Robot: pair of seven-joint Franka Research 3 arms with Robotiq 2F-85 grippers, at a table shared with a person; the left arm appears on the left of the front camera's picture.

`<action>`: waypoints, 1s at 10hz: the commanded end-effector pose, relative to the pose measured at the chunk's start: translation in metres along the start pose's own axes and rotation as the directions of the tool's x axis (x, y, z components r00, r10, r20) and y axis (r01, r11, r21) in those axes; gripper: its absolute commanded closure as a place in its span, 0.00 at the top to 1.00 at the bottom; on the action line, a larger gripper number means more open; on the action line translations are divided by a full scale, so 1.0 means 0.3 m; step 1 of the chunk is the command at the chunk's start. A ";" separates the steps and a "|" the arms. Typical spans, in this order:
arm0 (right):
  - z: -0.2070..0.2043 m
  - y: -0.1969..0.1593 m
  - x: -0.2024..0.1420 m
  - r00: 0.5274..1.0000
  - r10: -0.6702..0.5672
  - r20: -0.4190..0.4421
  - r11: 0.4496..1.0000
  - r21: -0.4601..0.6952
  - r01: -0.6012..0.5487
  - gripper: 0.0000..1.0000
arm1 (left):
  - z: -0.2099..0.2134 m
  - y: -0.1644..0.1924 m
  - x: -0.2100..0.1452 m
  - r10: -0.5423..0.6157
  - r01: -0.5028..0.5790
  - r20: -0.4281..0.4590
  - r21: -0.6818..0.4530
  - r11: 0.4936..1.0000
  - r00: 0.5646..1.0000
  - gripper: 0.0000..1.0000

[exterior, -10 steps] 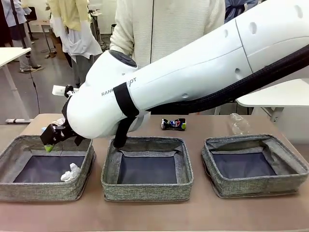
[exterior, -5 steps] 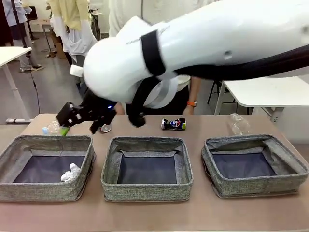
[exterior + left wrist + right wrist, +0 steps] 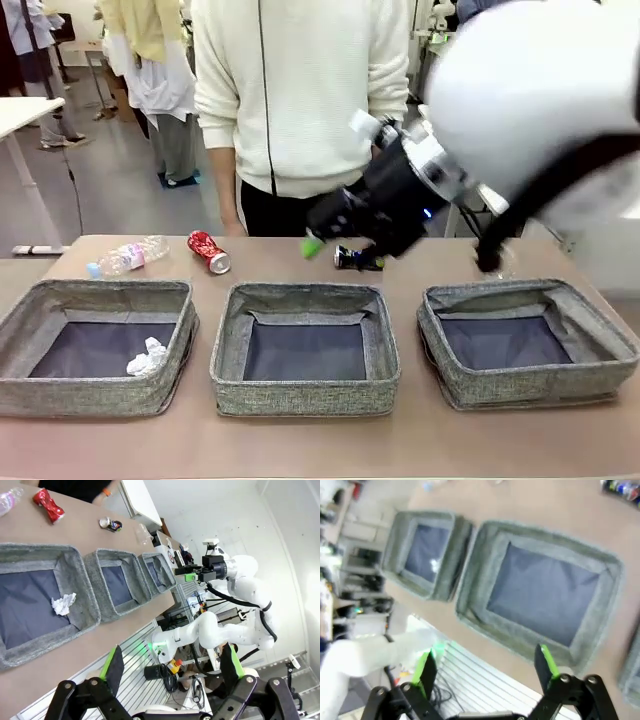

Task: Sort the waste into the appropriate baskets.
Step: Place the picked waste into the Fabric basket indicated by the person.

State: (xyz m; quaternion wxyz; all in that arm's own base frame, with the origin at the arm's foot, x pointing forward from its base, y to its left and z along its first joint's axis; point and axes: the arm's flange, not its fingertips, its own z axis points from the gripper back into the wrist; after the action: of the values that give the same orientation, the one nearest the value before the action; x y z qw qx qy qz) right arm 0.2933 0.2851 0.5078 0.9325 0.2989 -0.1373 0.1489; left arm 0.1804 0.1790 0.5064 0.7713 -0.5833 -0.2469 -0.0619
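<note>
Three grey woven baskets stand in a row: left [image 3: 100,300], middle [image 3: 305,295], right [image 3: 530,295]. A white paper ball [image 3: 147,357] lies in the left basket [image 3: 85,580]. Behind them on the table lie a clear bottle [image 3: 125,257], a dented red can [image 3: 208,251] and a dark blue can [image 3: 360,258]. Another clear bottle [image 3: 497,258] is partly hidden by the arm. My right gripper [image 3: 338,248] hangs open and empty high above the table; in its own view the right gripper [image 3: 486,665] is over the middle basket [image 3: 485,545]. My left gripper [image 3: 172,665] is open and empty, high over the table's near edge.
A person in a white sweater [image 3: 300,100] stands at the far side of the table, close behind the cans. Bare tabletop [image 3: 320,450] runs along the near edge in front of the baskets. Other people and tables show in the background at left.
My right arm has swung from over the left basket to the right, ending high above the table. The paper ball stays in the left basket.
</note>
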 end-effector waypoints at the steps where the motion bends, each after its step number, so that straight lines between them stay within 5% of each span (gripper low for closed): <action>1: -0.041 0.093 0.088 0.996 0.091 -0.006 0.995 0.038 -0.091 1.00 | 0.000 -0.009 0.005 -0.020 0.020 0.010 -0.017 1.000 1.000 1.00; 2: 0.000 0.000 0.000 1.000 0.000 0.000 1.000 0.000 0.000 1.00 | 0.000 -0.009 0.005 -0.020 0.020 0.010 -0.017 1.000 1.000 1.00; 5: 0.091 -0.280 0.118 0.957 -0.265 -0.118 0.924 0.253 0.287 1.00 | 0.000 -0.009 0.005 -0.020 0.020 0.010 -0.017 1.000 1.000 1.00; 8: 0.308 -0.607 0.048 0.917 -0.224 -0.331 0.726 0.571 0.384 1.00 | 0.000 -0.009 0.005 -0.020 0.020 0.010 -0.017 1.000 1.000 1.00; 9: 0.423 -0.738 -0.024 0.928 -0.263 -0.262 0.572 0.733 0.369 1.00 | 0.000 -0.009 0.005 -0.020 0.020 0.010 -0.017 1.000 1.000 1.00; 10: 0.504 -0.835 -0.111 0.899 -0.392 -0.194 0.527 0.754 0.392 1.00 | 0.000 -0.009 0.005 -0.020 0.020 0.010 -0.017 1.000 1.000 1.00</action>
State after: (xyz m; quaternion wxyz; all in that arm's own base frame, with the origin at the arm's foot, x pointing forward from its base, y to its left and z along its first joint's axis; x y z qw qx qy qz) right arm 0.3376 0.0259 0.4980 0.7474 0.6619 0.0400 0.0423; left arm 0.1805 0.1793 0.5062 0.7715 -0.5832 -0.2468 -0.0615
